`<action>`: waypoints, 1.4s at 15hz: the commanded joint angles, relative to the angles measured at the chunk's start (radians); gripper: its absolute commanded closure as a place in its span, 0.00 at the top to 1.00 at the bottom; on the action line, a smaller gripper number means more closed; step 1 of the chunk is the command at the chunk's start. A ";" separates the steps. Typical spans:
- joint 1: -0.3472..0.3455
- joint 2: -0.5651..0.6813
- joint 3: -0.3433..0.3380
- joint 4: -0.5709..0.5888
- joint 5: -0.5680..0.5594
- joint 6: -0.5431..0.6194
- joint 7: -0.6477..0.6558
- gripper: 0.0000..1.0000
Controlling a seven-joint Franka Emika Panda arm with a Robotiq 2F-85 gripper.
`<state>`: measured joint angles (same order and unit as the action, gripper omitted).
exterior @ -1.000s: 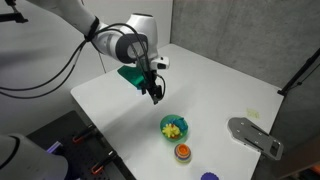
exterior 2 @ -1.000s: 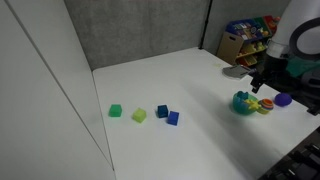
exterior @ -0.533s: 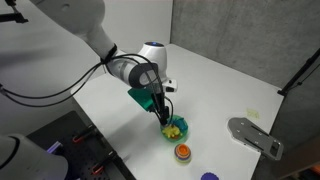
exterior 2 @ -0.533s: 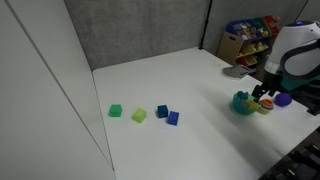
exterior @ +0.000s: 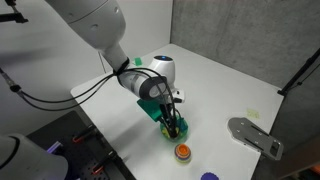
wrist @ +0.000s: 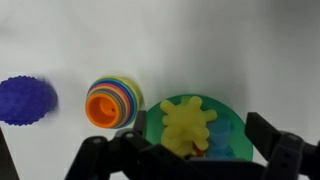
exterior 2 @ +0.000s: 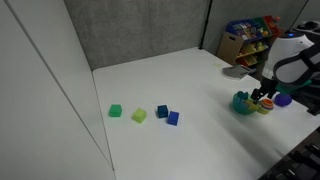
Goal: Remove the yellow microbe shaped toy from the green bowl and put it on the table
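The yellow microbe shaped toy [wrist: 186, 124] lies in the green bowl [wrist: 236, 116] on the white table [wrist: 200, 45], next to a small blue item in the same bowl. In the wrist view my gripper [wrist: 200, 130] is open, one finger on each side of the bowl, close above the toy and not touching it. In both exterior views the gripper [exterior: 172, 124] [exterior 2: 263, 95] hangs right over the bowl [exterior: 180, 133] [exterior 2: 241, 103], hiding most of the toy [exterior: 177, 129] only in the first.
An orange-red ringed container [wrist: 110, 103] [exterior: 182, 152] and a purple spiky ball [wrist: 22, 100] [exterior 2: 283, 99] stand beside the bowl near the table edge. A grey flat object [exterior: 255, 136] lies further off. Green and blue blocks [exterior 2: 115, 111] [exterior 2: 167, 114] sit mid-table.
The gripper has moved across the table and down, from beside the bowl to right over it. The toy and bowl have not moved.
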<state>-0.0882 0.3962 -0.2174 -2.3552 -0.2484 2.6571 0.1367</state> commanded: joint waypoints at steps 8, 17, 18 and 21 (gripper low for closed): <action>0.047 0.102 -0.018 0.063 -0.013 0.046 -0.006 0.53; 0.090 0.086 -0.057 0.055 -0.041 0.070 -0.004 0.00; 0.092 0.082 -0.060 0.053 -0.044 0.071 -0.005 0.01; 0.090 0.063 -0.052 0.043 -0.039 0.060 -0.019 0.28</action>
<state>-0.0030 0.4912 -0.2650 -2.3025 -0.2691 2.7232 0.1359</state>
